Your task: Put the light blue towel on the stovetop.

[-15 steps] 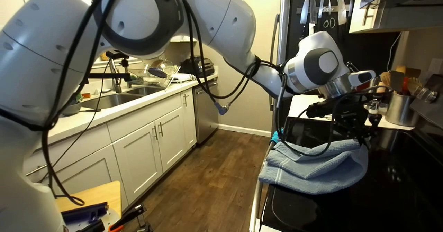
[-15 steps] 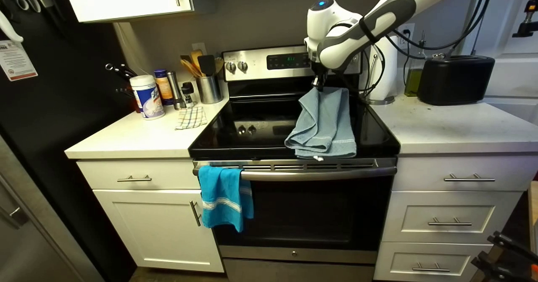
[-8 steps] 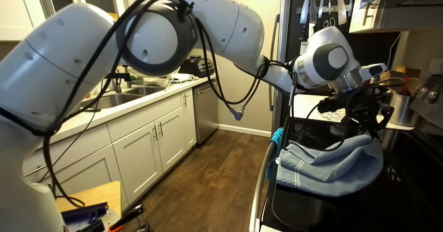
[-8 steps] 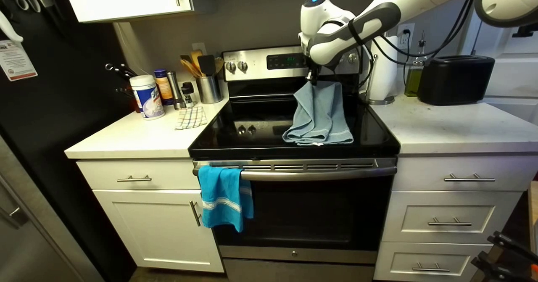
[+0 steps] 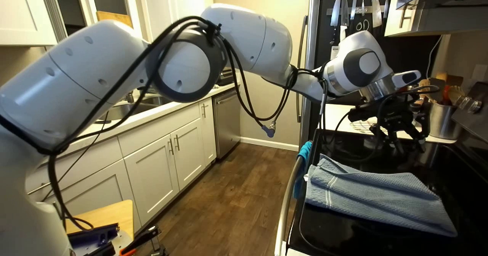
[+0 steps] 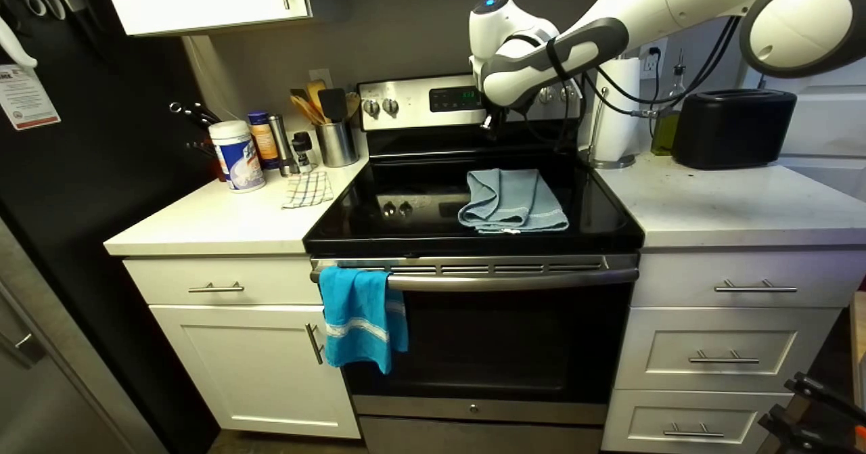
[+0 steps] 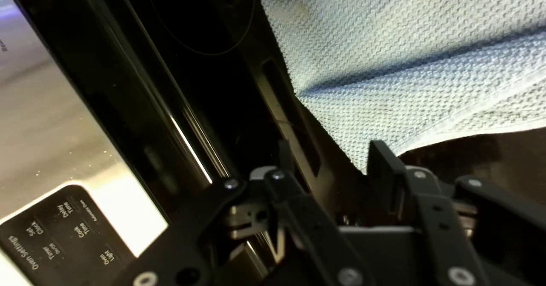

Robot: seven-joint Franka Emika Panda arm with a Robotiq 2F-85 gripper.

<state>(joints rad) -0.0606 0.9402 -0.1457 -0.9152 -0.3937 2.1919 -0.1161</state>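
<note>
The light blue towel (image 5: 373, 198) lies folded on the black glass stovetop (image 6: 413, 227), near its front edge. It also shows in an exterior view (image 6: 517, 203) and at the upper right of the wrist view (image 7: 409, 43). My gripper (image 5: 410, 149) is above the rear part of the stovetop, behind and above the towel and apart from it. In the wrist view the two fingers stand apart with nothing between them, and the gripper (image 7: 332, 154) is open. In an exterior view the gripper (image 6: 492, 127) is small and dark, in front of the stove's back panel.
A bright blue towel (image 6: 362, 319) hangs on the oven handle (image 6: 514, 283). A steel utensil holder (image 6: 336, 144), a wipes canister (image 6: 237, 156) and a checked cloth (image 6: 308, 190) stand on one counter. A paper towel roll (image 6: 617, 112) and black toaster (image 6: 734, 129) stand on the other.
The towel, earlier held up at its rear end by my gripper, is let go and has dropped flat on the stovetop. My gripper has opened. The arm has shifted slightly.
</note>
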